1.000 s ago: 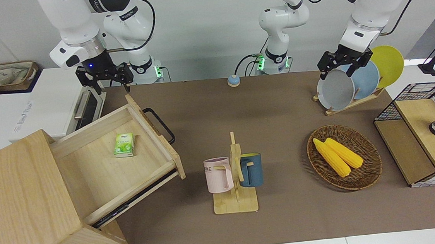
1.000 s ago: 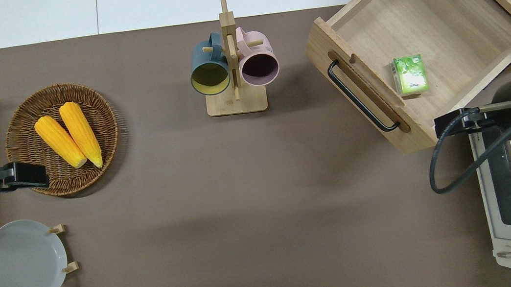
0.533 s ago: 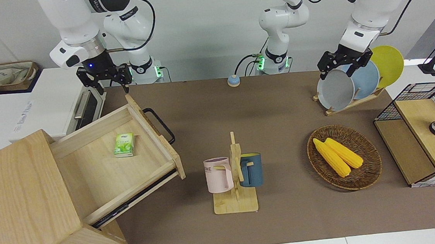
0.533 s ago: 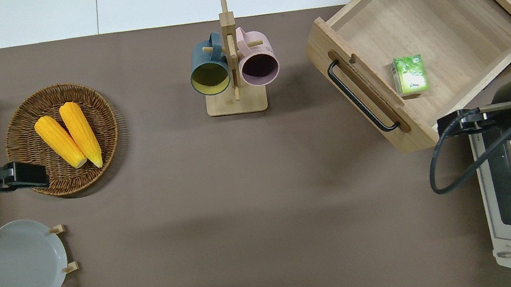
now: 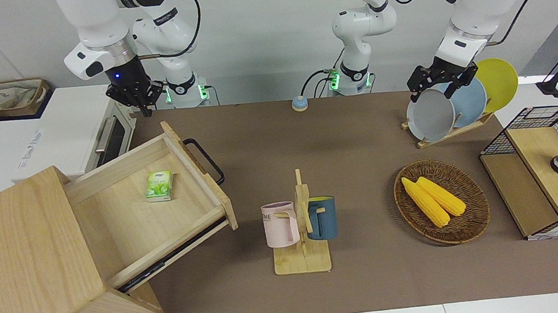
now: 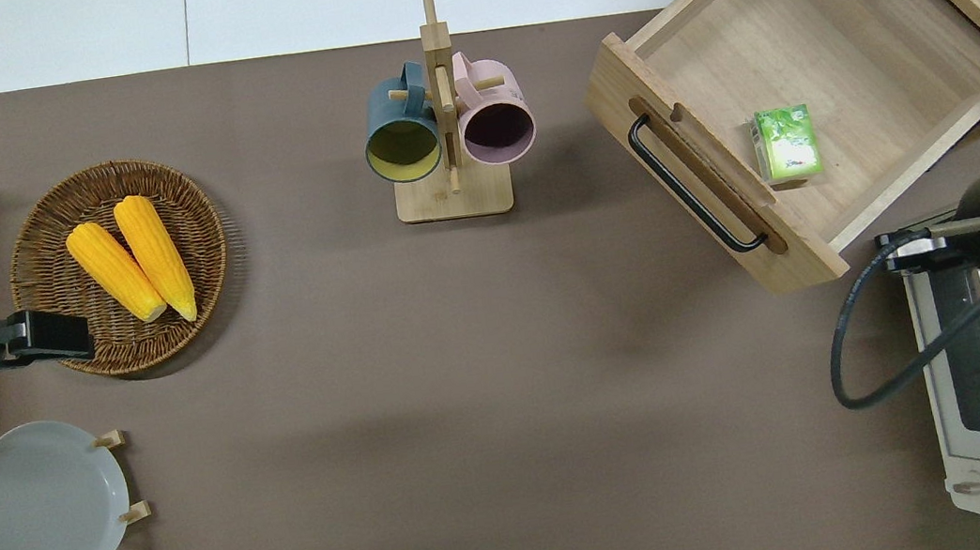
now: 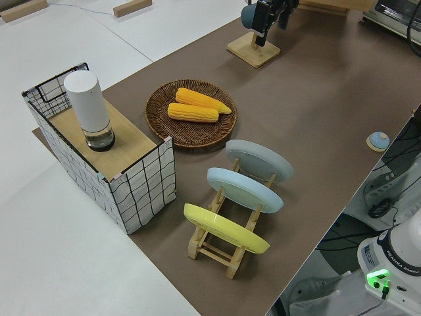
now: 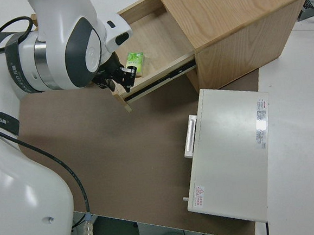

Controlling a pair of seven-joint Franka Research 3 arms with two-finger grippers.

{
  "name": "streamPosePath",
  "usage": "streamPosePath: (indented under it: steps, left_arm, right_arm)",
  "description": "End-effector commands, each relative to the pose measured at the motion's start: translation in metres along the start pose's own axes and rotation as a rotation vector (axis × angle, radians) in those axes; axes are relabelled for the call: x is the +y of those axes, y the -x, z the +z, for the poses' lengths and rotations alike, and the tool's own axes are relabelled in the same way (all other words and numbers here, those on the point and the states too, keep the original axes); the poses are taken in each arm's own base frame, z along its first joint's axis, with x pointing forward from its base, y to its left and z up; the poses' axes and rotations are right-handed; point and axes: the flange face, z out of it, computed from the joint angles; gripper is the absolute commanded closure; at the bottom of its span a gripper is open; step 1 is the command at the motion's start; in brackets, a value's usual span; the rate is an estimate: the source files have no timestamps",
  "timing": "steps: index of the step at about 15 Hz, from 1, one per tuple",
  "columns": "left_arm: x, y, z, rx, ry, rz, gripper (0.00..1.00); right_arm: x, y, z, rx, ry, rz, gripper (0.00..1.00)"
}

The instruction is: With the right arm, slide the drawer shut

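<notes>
The drawer (image 5: pixel 130 223) stands pulled far out of the light-wood cabinet (image 5: pixel 23 256), its black bar handle (image 5: pixel 204 160) facing the table's middle. A small green carton (image 5: pixel 159 186) lies inside it. My right gripper (image 5: pixel 144 107) hangs closed in the air, apart from the drawer. In the overhead view the right gripper (image 6: pixel 908 251) is over the toaster oven's edge, just nearer to the robots than the drawer's (image 6: pixel 839 49) front corner. The right side view shows the gripper (image 8: pixel 122 79) by that corner. The left arm is parked, its gripper (image 5: pixel 435 89) open.
A white toaster oven (image 5: pixel 73 138) stands beside the cabinet, nearer to the robots. A mug rack (image 5: pixel 300 224) with two mugs stands mid-table. A wicker basket (image 5: pixel 472 211) of corn, a plate rack (image 5: pixel 454 105) and a wire box (image 5: pixel 544 170) fill the left arm's end.
My right gripper has closed and is still by the drawer's corner, over the oven's edge. The drawer and the left arm have not moved.
</notes>
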Motion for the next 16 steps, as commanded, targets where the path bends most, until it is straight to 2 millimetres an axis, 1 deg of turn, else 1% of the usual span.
streamPosePath:
  steps: [1, 4, 5, 6, 7, 10, 11, 13, 14, 16]
  left_arm:
    - [-0.001, 0.004, -0.002, -0.007, -0.012, 0.008, 0.00]
    - [0.000, 0.004, -0.002, -0.006, -0.012, 0.008, 0.00]
    - [-0.001, 0.004, -0.002, -0.007, -0.012, 0.006, 0.00]
    - [-0.001, 0.004, -0.002, -0.006, -0.012, 0.006, 0.00]
    - [-0.001, 0.004, -0.002, -0.006, -0.012, 0.006, 0.00]
    - [-0.001, 0.004, -0.002, -0.007, -0.012, 0.006, 0.00]
    - [-0.001, 0.004, -0.002, -0.007, -0.012, 0.006, 0.00]
    - [-0.001, 0.004, -0.002, -0.006, -0.012, 0.006, 0.00]
    - [-0.001, 0.004, -0.002, -0.006, -0.012, 0.006, 0.00]
    - [-0.001, 0.004, -0.002, -0.007, -0.012, 0.006, 0.00]
  right_arm:
    - [-0.003, 0.013, -0.009, 0.005, -0.006, -0.003, 1.000]
    - [-0.021, 0.018, -0.009, 0.004, -0.008, 0.065, 1.000]
    - [-0.027, 0.019, -0.010, -0.002, -0.043, 0.100, 1.000]
    - [-0.032, 0.020, -0.009, -0.013, -0.091, 0.182, 1.000]
    - [-0.035, 0.020, -0.011, -0.017, -0.117, 0.252, 1.000]
    - [-0.042, 0.027, -0.013, -0.030, -0.145, 0.347, 1.000]
    - [-0.046, 0.029, -0.008, -0.040, -0.158, 0.383, 1.000]
    - [-0.065, 0.039, 0.008, -0.041, -0.169, 0.439, 1.000]
    - [-0.069, 0.039, 0.018, -0.031, -0.179, 0.487, 1.000]
    - [-0.090, 0.042, 0.035, -0.023, -0.182, 0.519, 1.000]
